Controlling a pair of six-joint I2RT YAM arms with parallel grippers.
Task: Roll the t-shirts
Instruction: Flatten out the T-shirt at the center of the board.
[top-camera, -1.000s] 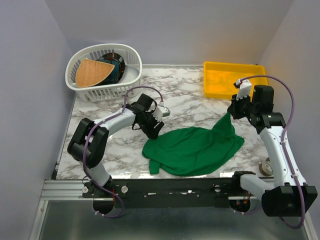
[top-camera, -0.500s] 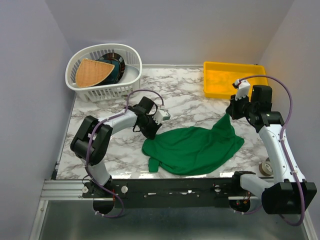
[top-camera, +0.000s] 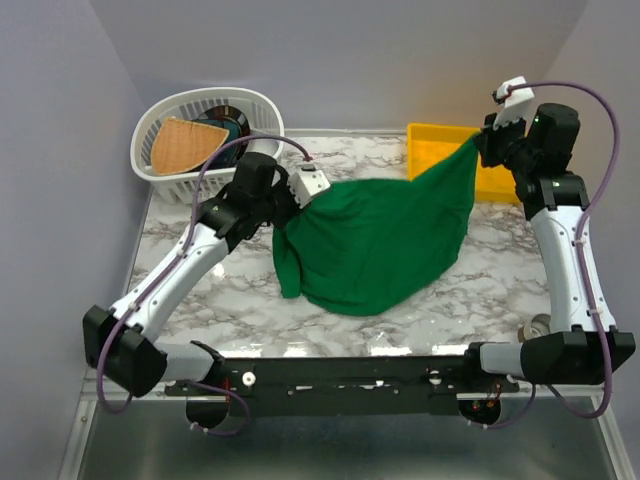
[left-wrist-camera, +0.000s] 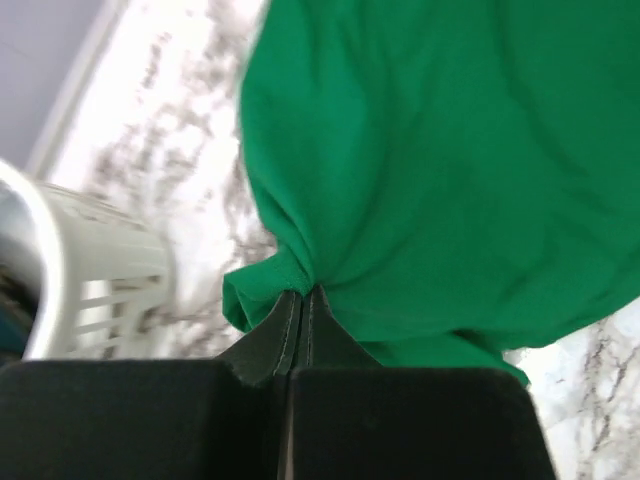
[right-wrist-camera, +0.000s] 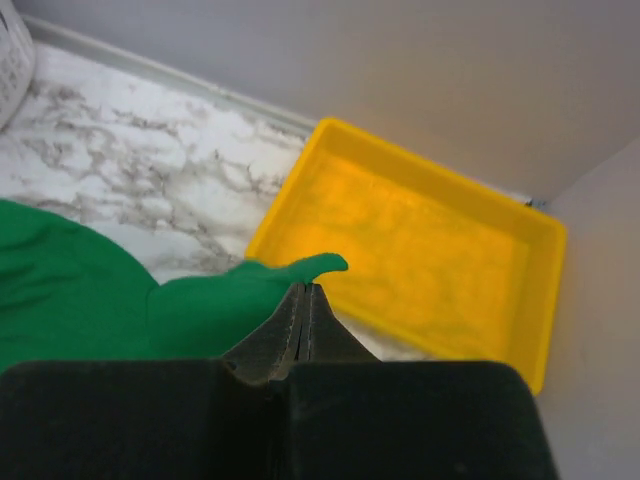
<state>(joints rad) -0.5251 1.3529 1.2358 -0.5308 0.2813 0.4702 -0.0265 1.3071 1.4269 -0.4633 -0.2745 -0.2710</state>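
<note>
Keeping a white basket (top-camera: 150, 172) off at ten o'clock on the marble table (top-camera: 200, 290), seemingly clear of the working area, with a tan woven piece (top-camera: 185, 145) lying inside. Pinching a bunched corner of the green t-shirt (top-camera: 375, 240) in the left gripper (top-camera: 298, 203), fingers pressed together on the gathered fold, at about nine o'clock of the cloth. Hanging the t-shirt in the air over the table's middle, strung between both grippers and sagging toward six o'clock; not telling whether the lowest fold is touching the marble. Judging this as lifting and stretching the garment so that it can be laid out flat before any rolling. Gripping the opposite corner in the right gripper (top-camera: 480, 146) at one o'clock, fingers shut on a thin tongue of fabric, held high above the near rim of the yellow tray (top-camera: 430, 130). Counting: one t-shirt, two grippers, both clamping it, one basket, one tray.
</note>
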